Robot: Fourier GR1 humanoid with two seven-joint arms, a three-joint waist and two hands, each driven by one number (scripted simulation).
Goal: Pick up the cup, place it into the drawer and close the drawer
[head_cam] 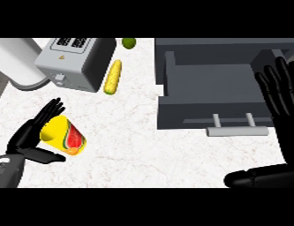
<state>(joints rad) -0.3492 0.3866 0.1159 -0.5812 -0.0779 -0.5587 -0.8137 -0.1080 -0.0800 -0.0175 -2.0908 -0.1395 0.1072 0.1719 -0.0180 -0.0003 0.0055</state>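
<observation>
The cup (64,136) is located in the lower left of the frame, at the open left hand (27,136), not yet grasped. The cup is yellow with a red and green watermelon print. It is tilted, with its open mouth facing the upper left and its base toward the lower right.

Left hand: the fingers (50,110) extend along the cup's upper left side and the thumb (45,155) lies under its lower edge. The cup is between them, but they have not closed on it. Whether the cup touches the surface cannot be determined.

Right hand (292,128): positioned at the right edge of the frame, palm flat, fingers (283,84) straight and spread wide, pointing toward the top of the frame. It holds nothing. Its fingers overlap the right side of the drawer (208,79).

The drawer is in the upper right of the frame. It is grey and pulled out, and its interior is visible with nothing in it. Its handle (237,131), a pale bar, sits on the front panel facing the lower edge of the frame. The cup and the drawer are well apart.

Other items, upper left of the frame:
- A grey toaster (77,62).
- A white cylinder (15,62) just beside the toaster's left side.
- A long yellow vegetable (112,77) lying to the right of the toaster.
- A small green fruit (129,43) near the top edge.
</observation>
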